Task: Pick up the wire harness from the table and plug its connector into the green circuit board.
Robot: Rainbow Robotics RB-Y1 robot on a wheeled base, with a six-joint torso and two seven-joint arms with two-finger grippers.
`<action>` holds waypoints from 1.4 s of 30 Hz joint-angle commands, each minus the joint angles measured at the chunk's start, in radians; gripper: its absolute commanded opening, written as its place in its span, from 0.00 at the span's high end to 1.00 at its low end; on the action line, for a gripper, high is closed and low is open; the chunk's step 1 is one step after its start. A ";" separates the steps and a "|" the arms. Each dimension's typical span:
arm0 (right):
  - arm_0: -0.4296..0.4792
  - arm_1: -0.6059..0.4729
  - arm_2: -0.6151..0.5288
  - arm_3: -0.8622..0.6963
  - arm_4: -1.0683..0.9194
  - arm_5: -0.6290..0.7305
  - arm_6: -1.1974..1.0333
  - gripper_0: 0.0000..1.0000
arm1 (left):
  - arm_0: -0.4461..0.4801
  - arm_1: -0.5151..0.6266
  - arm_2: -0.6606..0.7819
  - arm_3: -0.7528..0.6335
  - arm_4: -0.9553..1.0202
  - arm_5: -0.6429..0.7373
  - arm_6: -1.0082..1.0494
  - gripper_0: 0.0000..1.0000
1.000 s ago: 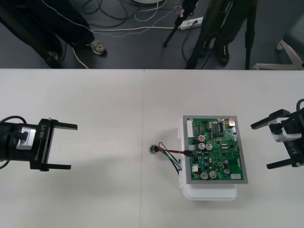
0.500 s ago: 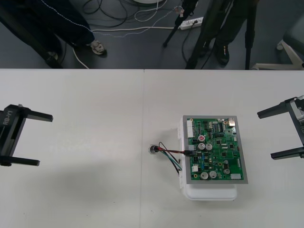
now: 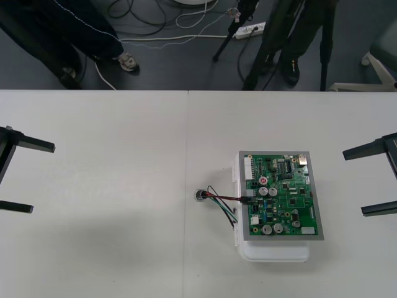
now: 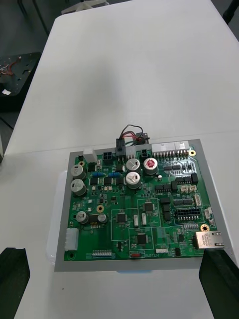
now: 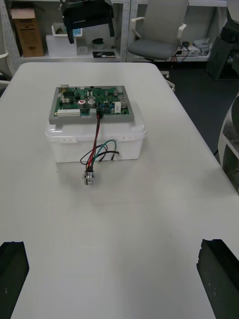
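Looped red, black, green harness (image 3: 222,198), plug (image 3: 247,200) in board (image 3: 285,186).

On table (image 3: 124,155): white base (image 3: 273,251), harness socket (image 3: 200,196)

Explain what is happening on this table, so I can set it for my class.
Nothing is being held. The left gripper and right gripper both stand open at opposite sides of the table, away from the work. The harness has its black plug in the left edge of the green circuit board, which rests on a white base; the wires loop down and the metal socket lies on the table beside it.
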 commanded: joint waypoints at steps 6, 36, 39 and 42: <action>0.098 -0.044 -0.056 -0.052 -0.064 0.013 -0.053 0.00 | 0.003 0.046 0.031 -0.028 0.005 -0.044 0.035 0.00; 0.156 -0.044 -0.115 -0.116 -0.105 -0.021 -0.058 0.00 | 0.004 0.044 0.031 -0.025 -0.014 -0.052 0.035 0.00; 0.156 -0.044 -0.115 -0.117 -0.105 -0.021 -0.058 0.00 | 0.004 0.044 0.031 -0.025 -0.014 -0.052 0.035 0.00; 0.156 -0.044 -0.115 -0.117 -0.105 -0.021 -0.064 0.00 | 0.004 0.044 0.031 -0.025 -0.014 -0.052 0.035 0.00</action>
